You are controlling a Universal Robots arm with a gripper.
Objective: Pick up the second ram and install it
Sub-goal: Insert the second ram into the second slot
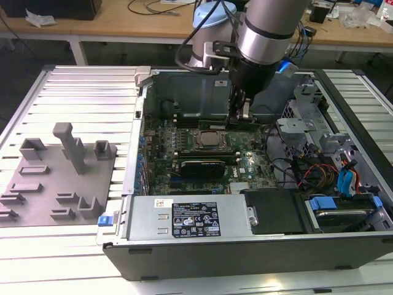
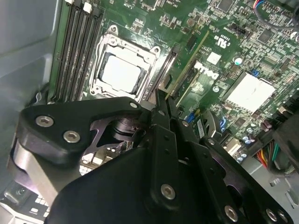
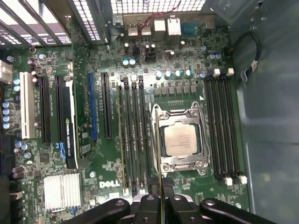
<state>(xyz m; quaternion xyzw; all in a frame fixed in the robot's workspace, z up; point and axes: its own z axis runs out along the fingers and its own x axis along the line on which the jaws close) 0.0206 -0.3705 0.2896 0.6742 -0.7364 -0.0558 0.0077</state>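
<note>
Inside the open computer case (image 1: 141, 80), my gripper (image 1: 241, 117) hangs low over the green motherboard (image 1: 245, 163). It is shut on the second ram (image 3: 160, 154), a thin greenish stick held on edge. In the first wrist view the stick runs as a narrow line along the edge of the silver processor socket (image 3: 180, 140), right beside the black memory slots (image 3: 135, 140). In the second wrist view the stick (image 2: 189, 63) reaches out from the black fingertips (image 2: 161, 100) over a dark slot (image 2: 166, 70). I cannot tell whether its lower edge touches a slot.
More memory slots (image 3: 224, 126) lie on the socket's other side. A black expansion card (image 3: 70, 126) and a silver heatsink (image 3: 60, 191) sit on the board. Cables and drive bays (image 1: 325, 172) crowd the exterior view's right. A grey fixture (image 1: 61, 172) stands left of the case.
</note>
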